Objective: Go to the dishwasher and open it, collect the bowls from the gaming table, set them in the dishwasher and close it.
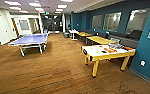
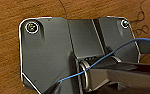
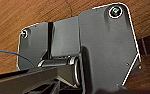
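Note:
The gaming table (image 1: 94, 58), with a smooth white top and pale yellow wooden sides and legs, stands to the right of centre in the head view, a short way ahead over the wood floor. On its top lie several small coloured things, blurred: orange-red ones (image 1: 110, 50), a dark one (image 1: 104, 51) and a yellow-green one (image 1: 97, 52), which look like the bowls. The dishwasher is out of view. In both wrist views my arms' dark plates hang over the brown wood floor (image 2: 6, 50).
A blue table-tennis table (image 1: 29, 40) stands at the left middle. Plain wooden tables (image 1: 99, 39) line the teal wall on the right, and a teal pillar (image 1: 147, 50) rises beside the gaming table. Open wood floor (image 1: 53, 72) lies ahead.

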Controlling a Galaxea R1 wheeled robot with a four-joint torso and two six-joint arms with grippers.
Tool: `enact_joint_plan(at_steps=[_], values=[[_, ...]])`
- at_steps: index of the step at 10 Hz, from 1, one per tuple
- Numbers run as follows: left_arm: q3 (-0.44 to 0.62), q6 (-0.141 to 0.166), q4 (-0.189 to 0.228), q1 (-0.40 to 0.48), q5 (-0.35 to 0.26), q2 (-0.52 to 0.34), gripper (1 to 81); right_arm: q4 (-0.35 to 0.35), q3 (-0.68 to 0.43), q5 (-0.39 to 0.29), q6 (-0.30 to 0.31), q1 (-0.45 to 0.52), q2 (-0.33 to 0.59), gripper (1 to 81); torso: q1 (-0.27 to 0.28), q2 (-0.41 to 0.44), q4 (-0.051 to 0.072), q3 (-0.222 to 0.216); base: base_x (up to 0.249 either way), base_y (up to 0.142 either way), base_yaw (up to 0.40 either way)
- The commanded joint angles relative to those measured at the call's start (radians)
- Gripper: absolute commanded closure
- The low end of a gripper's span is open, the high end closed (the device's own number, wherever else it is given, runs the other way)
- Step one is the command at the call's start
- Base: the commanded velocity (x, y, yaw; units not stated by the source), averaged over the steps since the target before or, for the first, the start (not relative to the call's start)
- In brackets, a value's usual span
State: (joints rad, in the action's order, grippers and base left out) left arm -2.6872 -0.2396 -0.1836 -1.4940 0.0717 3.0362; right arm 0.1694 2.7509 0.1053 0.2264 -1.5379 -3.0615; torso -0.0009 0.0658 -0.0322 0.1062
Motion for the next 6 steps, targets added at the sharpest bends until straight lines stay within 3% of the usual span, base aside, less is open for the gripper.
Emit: enact_joint_plan(at_steps=[1, 6], values=[[0.001, -0.006, -0.005, 0.048, -0.056, 0.0, 1.0, 0.006, -0.004, -0.045, -0.002, 0.046, -0.001, 1.0, 0.001, 0.0, 0.0, 0.0, 0.164, 0.0, 0.0], [0.004, -0.006, -0.004, 0.047, -0.058, 0.001, 1.0, 0.006, -0.002, -0.045, -0.001, 0.044, -0.001, 1.0, 0.001, 0.0, 0.0, 0.0, 0.171, 0.0, 0.0]])
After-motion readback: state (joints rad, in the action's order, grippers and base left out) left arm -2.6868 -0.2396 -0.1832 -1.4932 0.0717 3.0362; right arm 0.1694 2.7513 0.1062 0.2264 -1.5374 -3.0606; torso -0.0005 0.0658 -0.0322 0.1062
